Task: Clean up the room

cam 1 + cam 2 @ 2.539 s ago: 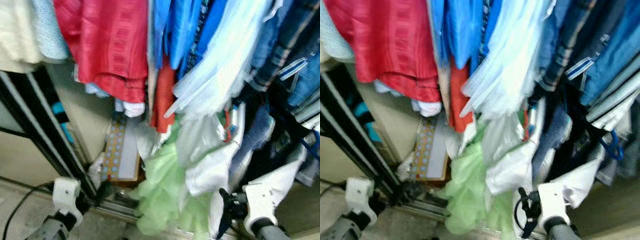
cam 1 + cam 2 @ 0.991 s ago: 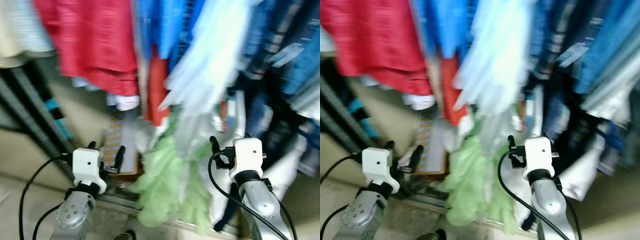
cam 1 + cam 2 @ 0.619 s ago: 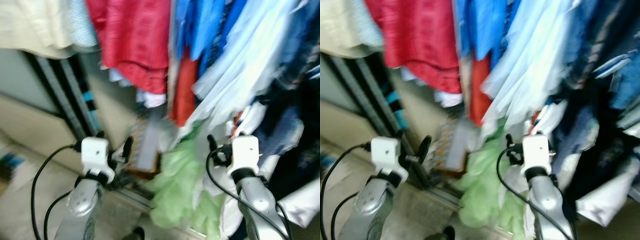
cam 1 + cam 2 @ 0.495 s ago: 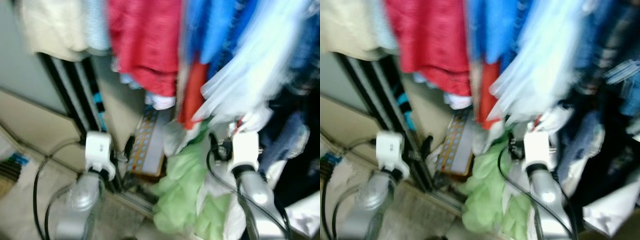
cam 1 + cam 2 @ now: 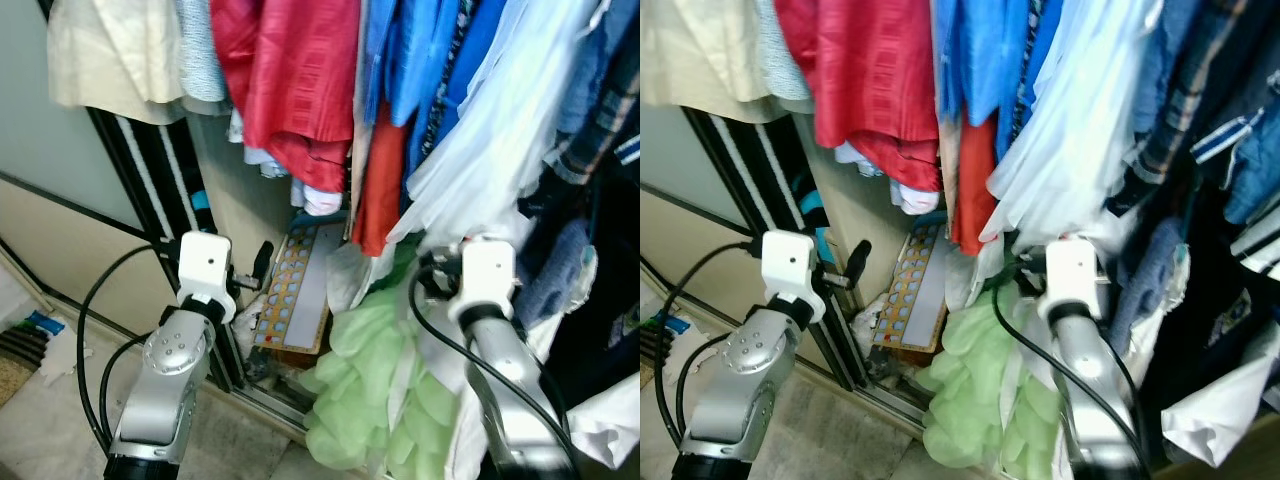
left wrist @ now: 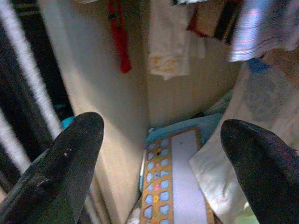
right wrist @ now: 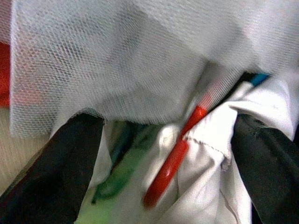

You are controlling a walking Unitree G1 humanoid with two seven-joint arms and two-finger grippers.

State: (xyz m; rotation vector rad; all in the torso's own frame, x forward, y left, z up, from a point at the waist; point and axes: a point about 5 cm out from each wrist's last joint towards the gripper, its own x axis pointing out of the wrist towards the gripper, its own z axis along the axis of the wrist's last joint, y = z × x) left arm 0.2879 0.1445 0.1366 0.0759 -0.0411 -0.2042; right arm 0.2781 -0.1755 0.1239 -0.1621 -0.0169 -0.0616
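- I face an open wardrobe crammed with hanging clothes; both of my arms are raised toward its lower part.
- My left pincer (image 6: 159,154) is spread wide, its two black fingers (image 6: 70,163) far apart, and holds nothing. It points into the wardrobe's left corner, beside the black-and-white striped door frame (image 5: 150,170).
- Between those fingers I see one flat board with rows of blue shapes (image 6: 175,182), lying at the wardrobe's bottom beside the beige inner wall (image 6: 103,70). From my head it stands just left of the green heap (image 5: 300,300).
- My right pincer (image 7: 163,154) is also spread wide, pushed in among the fabrics and closed on nothing. White mesh cloth (image 7: 140,60) hangs across it, touching the fingers.
- Between the right fingers lies one red hanger bar or cord (image 7: 177,154) against a white garment (image 7: 210,144); which of the two it is I cannot tell.
- One heap of pale green ruffled fabric (image 5: 375,380) spills from the wardrobe bottom toward the floor (image 5: 60,420), between my two arms.
- Overhead I count one cream garment (image 5: 110,50), one red satin garment (image 5: 300,80), one orange-red piece (image 5: 382,180), several blue shirts (image 5: 420,50) and one pale sheer white piece (image 5: 490,150). Denim and plaid items (image 5: 600,90) hang at the right; their number I cannot tell.
- One white garment (image 5: 1210,410) lies low at the far right.
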